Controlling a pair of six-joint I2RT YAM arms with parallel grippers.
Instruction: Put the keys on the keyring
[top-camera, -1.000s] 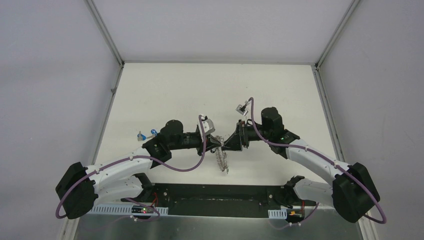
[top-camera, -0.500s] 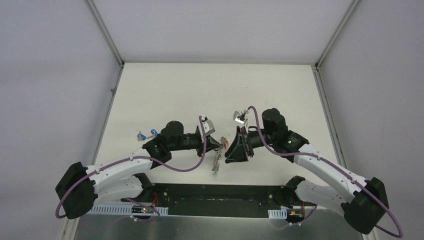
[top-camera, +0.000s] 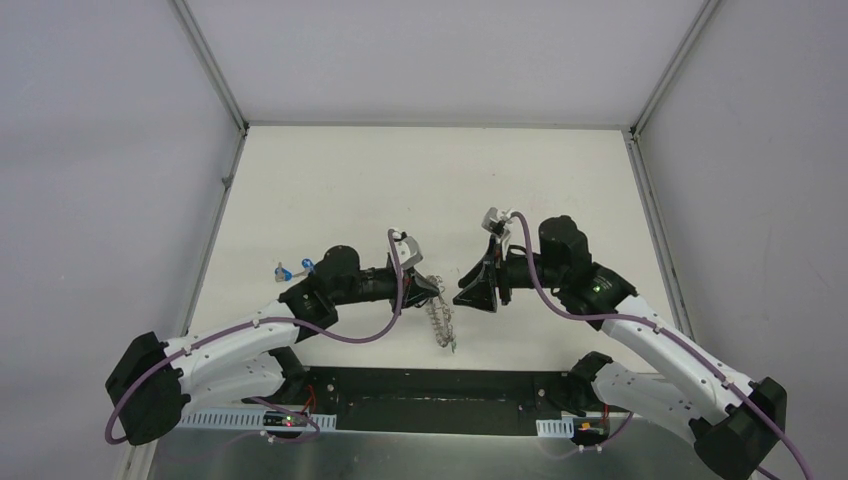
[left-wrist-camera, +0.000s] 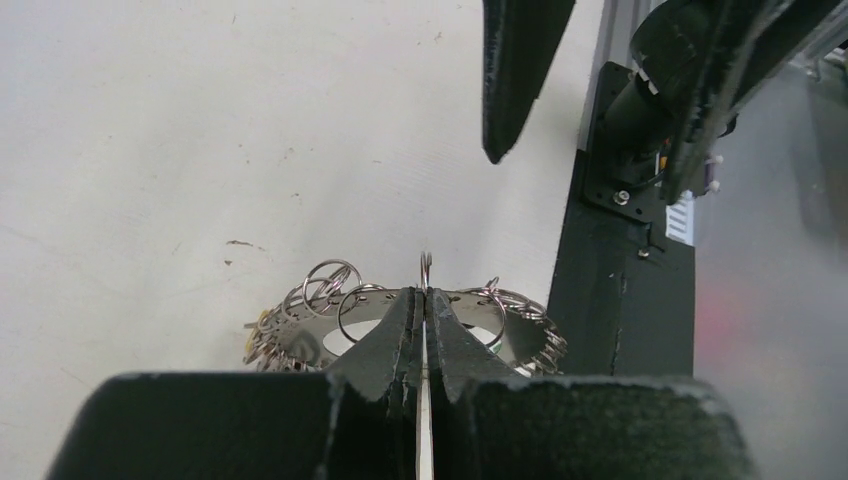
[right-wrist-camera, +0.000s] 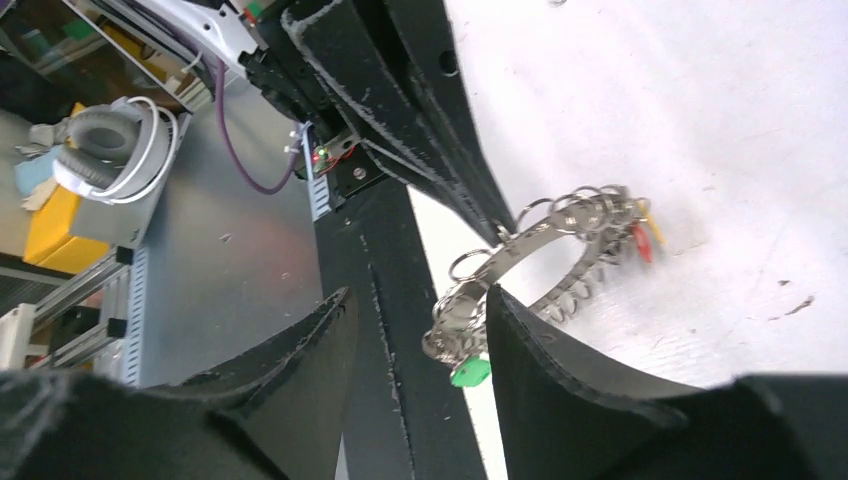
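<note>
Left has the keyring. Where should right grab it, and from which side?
Grip the flat band of the keyring on its low arc near the green key, opposite the left gripper's pinch at the top. Probably best to come from the right arm's side, jaws across the band's flat faces: it hangs from that pinch, and wire loops crowd its outer edge.

Robotics lab: white-panelled test booth (top-camera: 100, 150), aluminium frame rails (top-camera: 211, 72), headphones (right-wrist-camera: 105, 140) alongside.
</note>
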